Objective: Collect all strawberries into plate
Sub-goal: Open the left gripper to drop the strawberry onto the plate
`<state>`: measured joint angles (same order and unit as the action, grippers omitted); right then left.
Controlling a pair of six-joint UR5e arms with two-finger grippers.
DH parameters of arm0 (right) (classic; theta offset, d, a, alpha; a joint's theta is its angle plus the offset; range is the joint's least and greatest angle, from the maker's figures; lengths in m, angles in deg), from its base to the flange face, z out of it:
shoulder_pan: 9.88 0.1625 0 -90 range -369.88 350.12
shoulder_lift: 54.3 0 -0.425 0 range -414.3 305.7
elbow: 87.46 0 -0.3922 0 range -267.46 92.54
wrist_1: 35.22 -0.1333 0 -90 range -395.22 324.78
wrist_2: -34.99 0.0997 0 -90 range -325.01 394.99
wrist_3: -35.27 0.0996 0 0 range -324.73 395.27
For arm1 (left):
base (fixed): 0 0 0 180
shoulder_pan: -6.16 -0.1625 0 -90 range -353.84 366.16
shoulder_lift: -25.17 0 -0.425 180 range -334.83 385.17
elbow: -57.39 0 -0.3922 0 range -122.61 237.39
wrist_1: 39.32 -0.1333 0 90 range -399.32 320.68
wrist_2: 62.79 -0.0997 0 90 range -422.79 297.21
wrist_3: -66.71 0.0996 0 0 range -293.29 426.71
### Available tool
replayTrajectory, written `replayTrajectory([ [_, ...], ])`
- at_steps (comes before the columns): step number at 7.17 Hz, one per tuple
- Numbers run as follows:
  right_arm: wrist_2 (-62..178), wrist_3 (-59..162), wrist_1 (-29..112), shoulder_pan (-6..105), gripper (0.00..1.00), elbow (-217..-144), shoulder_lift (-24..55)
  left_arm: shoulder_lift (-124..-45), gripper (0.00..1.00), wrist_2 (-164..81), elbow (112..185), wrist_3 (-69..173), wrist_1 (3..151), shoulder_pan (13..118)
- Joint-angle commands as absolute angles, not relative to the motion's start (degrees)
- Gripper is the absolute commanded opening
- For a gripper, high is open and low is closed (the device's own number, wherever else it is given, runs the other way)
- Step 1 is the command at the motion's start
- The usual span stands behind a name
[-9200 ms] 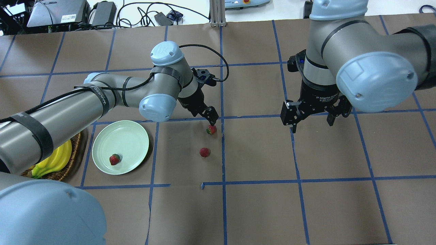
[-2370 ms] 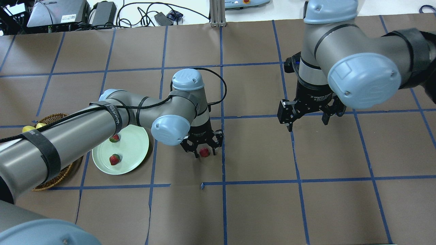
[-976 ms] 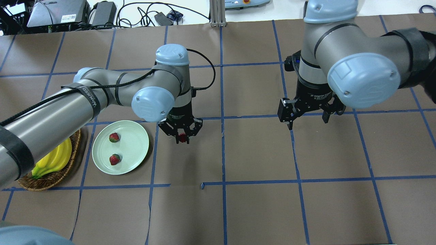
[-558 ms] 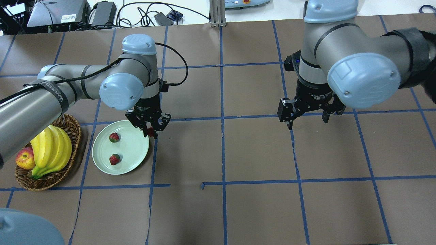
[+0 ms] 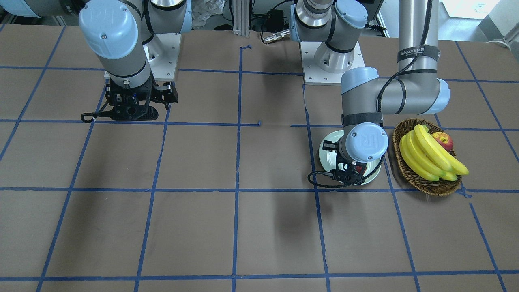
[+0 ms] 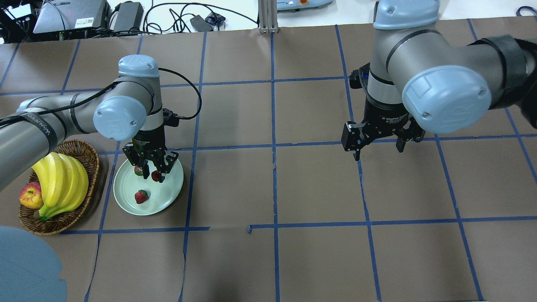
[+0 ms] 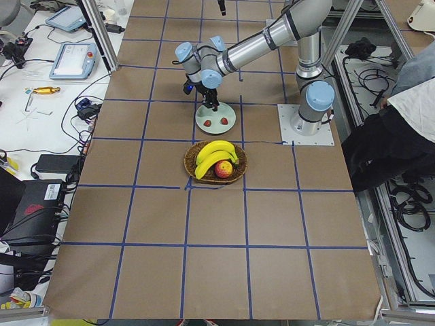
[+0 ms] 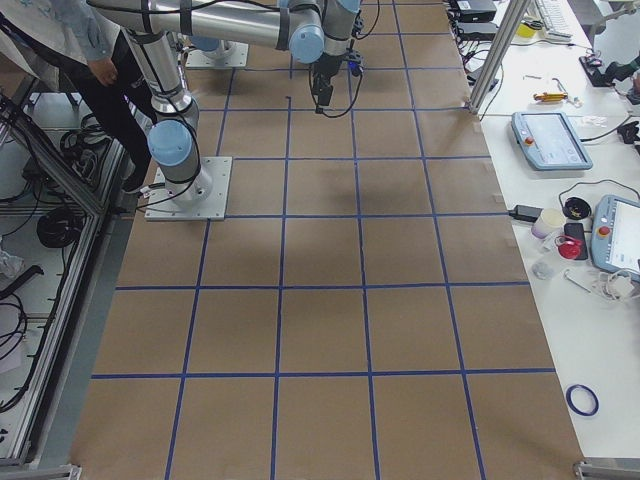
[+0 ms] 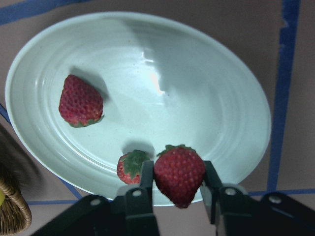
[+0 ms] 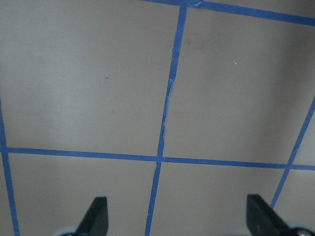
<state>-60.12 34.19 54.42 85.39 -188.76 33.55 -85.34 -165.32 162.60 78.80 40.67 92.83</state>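
Observation:
The pale mint plate [image 6: 170,195] lies at the table's left. Two strawberries rest on it, one at its far side [image 6: 138,170] and one at its near side [image 6: 141,196]. My left gripper [image 6: 153,174] hangs just over the plate's far part, opening to let go of the third strawberry [image 6: 156,175]. In the left wrist view the third strawberry [image 9: 179,172] sits between the fingers above the plate [image 9: 206,93], with the other two [image 9: 80,101] [image 9: 130,167] lying on it. My right gripper [image 6: 377,153] is open and empty over bare table at the right; it also shows in its own wrist view [image 10: 179,219].
A brown wicker basket [image 6: 90,155] with bananas [image 6: 63,180] and a red-yellow apple [image 6: 30,196] stands just left of the plate. Brown paper with blue tape lines covers the table. Cables and equipment lie beyond the far edge.
My left gripper has carried the third strawberry leftward from the table onto the space over the plate. The right arm has stayed still.

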Motion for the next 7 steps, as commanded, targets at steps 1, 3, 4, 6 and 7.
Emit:
replayTrajectory([
  [1,-60.20,34.22,54.42,85.39,1.00,-188.71,33.51,-84.79,1.00,-165.01,162.07,79.19,38.90,92.47],
  [3,-60.37,34.13,54.25,85.31,1.00,-188.01,33.51,-82.51,1.00,-165.45,156.47,78.23,38.72,92.73],
  [4,-60.37,34.30,54.07,85.22,1.00,-187.05,34.03,-80.93,1.00,-165.88,153.22,77.18,38.90,92.91],
  [6,-60.29,34.65,50.76,85.13,1.00,-181.18,34.12,-75.84,1.00,-164.05,149.51,69.06,39.16,94.57],
  [7,-60.46,34.66,47.77,85.04,1.00,-178.89,34.03,-73.90,1.00,-162.13,148.10,66.04,39.68,96.41],
])
